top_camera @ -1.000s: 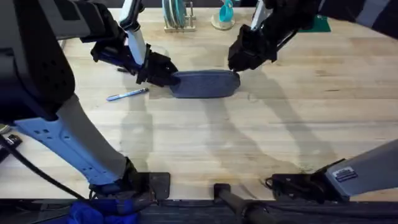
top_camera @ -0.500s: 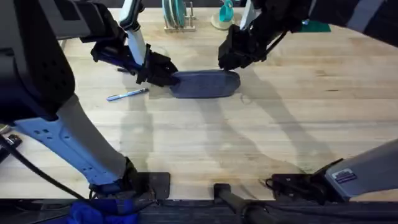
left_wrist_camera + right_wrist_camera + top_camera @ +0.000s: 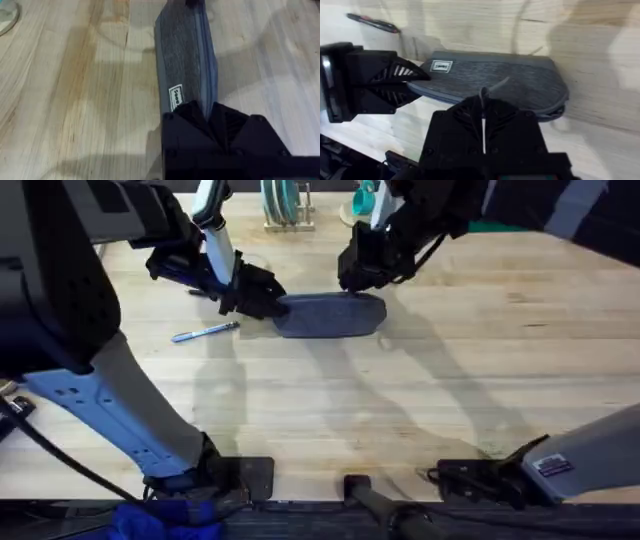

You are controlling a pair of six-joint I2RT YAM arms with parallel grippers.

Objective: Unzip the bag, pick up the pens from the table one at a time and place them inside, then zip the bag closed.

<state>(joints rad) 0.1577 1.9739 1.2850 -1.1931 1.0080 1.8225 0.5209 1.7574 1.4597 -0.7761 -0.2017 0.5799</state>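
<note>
The left gripper (image 3: pixel 210 112) clamps one end of the grey-blue pouch (image 3: pixel 330 314). The right gripper (image 3: pixel 483 107), closed on the zipper pull (image 3: pixel 495 87), hovers above its middle. A black pen (image 3: pixel 372 22) lies beyond the left gripper, seen from the right wrist.

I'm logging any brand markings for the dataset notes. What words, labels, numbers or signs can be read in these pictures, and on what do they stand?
Small white tag sewn on the bag, by the end held in the left gripper: dark lettering, too blurred to read.
The same tag in the right wrist view: also unreadable.
White label on the arm base at the overhead view's lower right: too small to read.
No other text is legible.
</note>
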